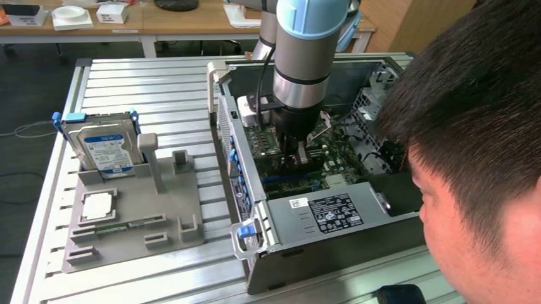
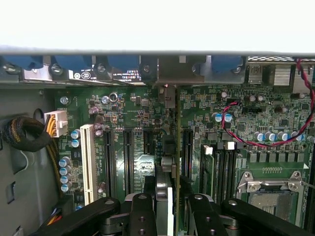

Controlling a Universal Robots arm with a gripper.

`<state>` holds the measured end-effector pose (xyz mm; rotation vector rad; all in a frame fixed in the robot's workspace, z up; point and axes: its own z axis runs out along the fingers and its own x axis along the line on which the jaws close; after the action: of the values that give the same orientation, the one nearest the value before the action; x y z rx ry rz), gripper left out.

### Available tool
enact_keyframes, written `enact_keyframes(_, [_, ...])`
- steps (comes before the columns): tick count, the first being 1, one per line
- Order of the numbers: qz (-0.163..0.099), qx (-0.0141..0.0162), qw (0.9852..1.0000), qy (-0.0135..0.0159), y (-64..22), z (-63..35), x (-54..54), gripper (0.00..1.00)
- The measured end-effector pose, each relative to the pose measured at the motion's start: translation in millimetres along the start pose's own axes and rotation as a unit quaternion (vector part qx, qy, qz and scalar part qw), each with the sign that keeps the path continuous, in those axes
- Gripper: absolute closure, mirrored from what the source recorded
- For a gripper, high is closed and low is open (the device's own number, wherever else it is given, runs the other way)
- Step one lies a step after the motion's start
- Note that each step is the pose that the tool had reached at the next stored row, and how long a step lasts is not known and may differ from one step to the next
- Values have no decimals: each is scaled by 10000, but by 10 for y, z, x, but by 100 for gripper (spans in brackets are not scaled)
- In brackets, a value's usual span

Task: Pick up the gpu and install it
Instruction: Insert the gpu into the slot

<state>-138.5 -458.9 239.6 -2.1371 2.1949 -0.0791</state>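
hand grips the gpu edge-on, its two dark fingers closed narrow on the thin card just above the motherboard. the card stands upright between them and runs away from the wrist toward the rear wall of the computer case, lined up along the row of black expansion slots; whether it is seated in a slot cannot be told. beside these lies a white slot, and a red and black cable loops across the board near the empty processor socket. in the exterior view the arm reaches straight down into the open case on the slatted bench. toward the exterior view's left, a grey fixture holds a hard drive upright. a person's head leans in at the exterior view's right.
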Motion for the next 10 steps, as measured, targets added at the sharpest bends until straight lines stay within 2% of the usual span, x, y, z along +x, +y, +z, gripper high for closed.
enact_keyframes(10, [-1,0,10000,6,16,5,1,70])
